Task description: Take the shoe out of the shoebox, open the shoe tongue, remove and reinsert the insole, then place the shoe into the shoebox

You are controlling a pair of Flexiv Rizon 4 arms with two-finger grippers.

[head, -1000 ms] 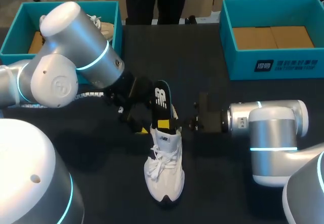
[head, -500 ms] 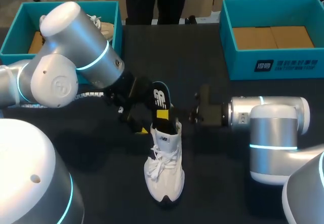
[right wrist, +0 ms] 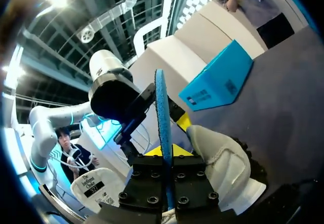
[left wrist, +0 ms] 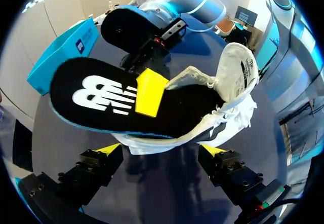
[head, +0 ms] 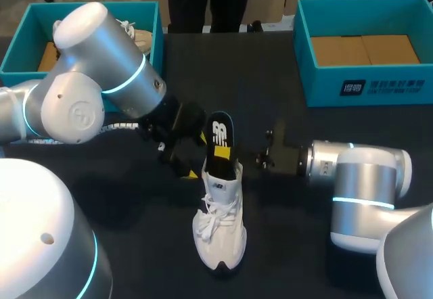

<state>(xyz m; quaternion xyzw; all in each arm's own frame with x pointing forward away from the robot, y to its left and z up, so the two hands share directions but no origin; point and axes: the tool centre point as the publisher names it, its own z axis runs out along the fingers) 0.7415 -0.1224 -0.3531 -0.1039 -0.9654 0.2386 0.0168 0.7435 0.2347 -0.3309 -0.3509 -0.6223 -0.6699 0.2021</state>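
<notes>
white shoe sits on the dark table, mid-table, toe toward the robot. tongue pulled up. black insole half out: front end down inside the shoe, heel end tilted up above the heel opening.

right gripper clamped on the raised insole, one finger on each face. from the left wrist, one yellow fingertip lies flat on the printed face; from the right wrist, the insole shows edge-on between the finger blocks.

left gripper just left of the heel, fingers spread wide, grasping nothing, heel just ahead of the gap.

teal box at the far left holds another shoe. second teal box at the far right.
</notes>
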